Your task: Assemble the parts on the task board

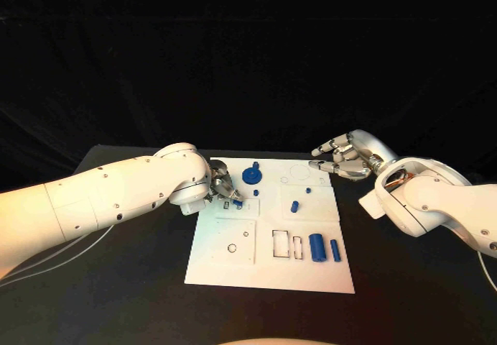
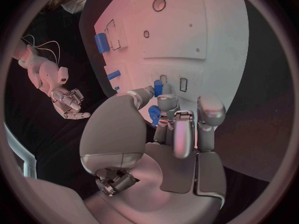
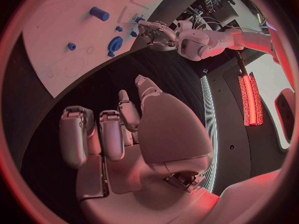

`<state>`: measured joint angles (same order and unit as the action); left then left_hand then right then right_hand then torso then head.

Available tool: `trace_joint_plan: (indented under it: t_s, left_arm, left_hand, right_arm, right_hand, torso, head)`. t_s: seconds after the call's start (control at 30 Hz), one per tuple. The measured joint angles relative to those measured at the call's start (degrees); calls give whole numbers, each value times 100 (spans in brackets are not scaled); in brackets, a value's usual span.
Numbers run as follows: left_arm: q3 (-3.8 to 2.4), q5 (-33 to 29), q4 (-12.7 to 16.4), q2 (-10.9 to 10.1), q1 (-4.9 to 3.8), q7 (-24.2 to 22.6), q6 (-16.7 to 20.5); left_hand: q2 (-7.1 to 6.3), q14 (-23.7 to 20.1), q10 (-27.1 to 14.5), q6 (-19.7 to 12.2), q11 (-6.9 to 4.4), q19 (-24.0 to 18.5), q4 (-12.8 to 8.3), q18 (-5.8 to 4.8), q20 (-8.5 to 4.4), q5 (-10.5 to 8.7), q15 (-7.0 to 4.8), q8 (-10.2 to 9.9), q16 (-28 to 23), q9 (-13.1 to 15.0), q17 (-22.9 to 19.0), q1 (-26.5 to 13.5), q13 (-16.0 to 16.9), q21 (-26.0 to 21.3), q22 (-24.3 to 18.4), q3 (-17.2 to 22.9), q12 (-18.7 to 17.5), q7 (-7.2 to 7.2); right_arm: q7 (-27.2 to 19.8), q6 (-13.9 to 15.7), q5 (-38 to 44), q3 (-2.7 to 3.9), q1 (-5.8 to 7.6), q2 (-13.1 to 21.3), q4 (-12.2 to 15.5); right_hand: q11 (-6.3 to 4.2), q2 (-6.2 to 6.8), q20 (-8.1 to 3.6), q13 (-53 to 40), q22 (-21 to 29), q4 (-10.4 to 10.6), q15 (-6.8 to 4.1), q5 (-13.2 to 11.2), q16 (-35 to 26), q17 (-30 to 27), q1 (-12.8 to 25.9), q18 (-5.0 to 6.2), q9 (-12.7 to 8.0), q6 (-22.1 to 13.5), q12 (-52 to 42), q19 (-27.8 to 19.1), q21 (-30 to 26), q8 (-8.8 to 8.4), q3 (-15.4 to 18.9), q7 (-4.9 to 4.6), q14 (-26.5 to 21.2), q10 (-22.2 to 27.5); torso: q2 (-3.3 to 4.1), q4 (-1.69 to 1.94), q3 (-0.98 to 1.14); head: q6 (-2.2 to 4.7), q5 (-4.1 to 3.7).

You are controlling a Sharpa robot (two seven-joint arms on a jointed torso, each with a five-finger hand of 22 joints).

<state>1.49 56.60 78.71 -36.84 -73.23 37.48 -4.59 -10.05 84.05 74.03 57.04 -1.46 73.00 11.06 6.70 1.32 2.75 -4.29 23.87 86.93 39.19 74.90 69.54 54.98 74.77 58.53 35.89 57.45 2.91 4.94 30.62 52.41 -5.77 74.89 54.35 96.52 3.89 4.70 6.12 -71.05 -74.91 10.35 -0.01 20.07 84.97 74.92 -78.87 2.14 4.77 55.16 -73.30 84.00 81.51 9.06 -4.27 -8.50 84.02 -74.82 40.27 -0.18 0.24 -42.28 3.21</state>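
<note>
Roughly midway by the look of it: blue gear (image 1: 252,174) and small pegs (image 1: 294,206) standing on the task board (image 1: 269,273), 2 blue cylinders (image 1: 317,246) lying loose near its right edge. Left hand (image 1: 220,188) pinching a small blue part (image 2: 158,87) at a left-side slot; right hand (image 1: 342,161) empty, fingers spread, beyond the far right corner.

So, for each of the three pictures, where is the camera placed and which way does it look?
Head view: on the robot's head, looking down at the task board; both arms enter from the sides.
Left wrist view: behind the left hand, facing the board; its fingertips pinch a small blue part.
Right wrist view: behind the right hand, which holds nothing, facing the board's edge and the left hand across it.
Shared: all three show the board; both wrist views show the other hand.
</note>
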Motion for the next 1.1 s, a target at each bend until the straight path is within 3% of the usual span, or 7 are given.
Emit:
trace_joint_plan:
  t_s: [1.1]
  left_arm:
    - [3, 242, -124, 133, 30, 194, -243]
  left_hand:
    - [-72, 0, 40, 32, -19, 41, -131, 0, 0, 1, 0, 25, 0, 33, 3, -177, 21, 23, 42, 131, 26, -13]
  right_arm:
    - [3, -1, 19, 0, -8, -8, 6]
  right_hand:
    - [0, 0, 0, 1, -3, 0, 0, 21, 0, -1, 0, 0, -2, 0, 0, 0, 0, 0, 0, 0, 0, 0]
  torso:
    - [1, 3, 1]
  head:
    - [-55, -5]
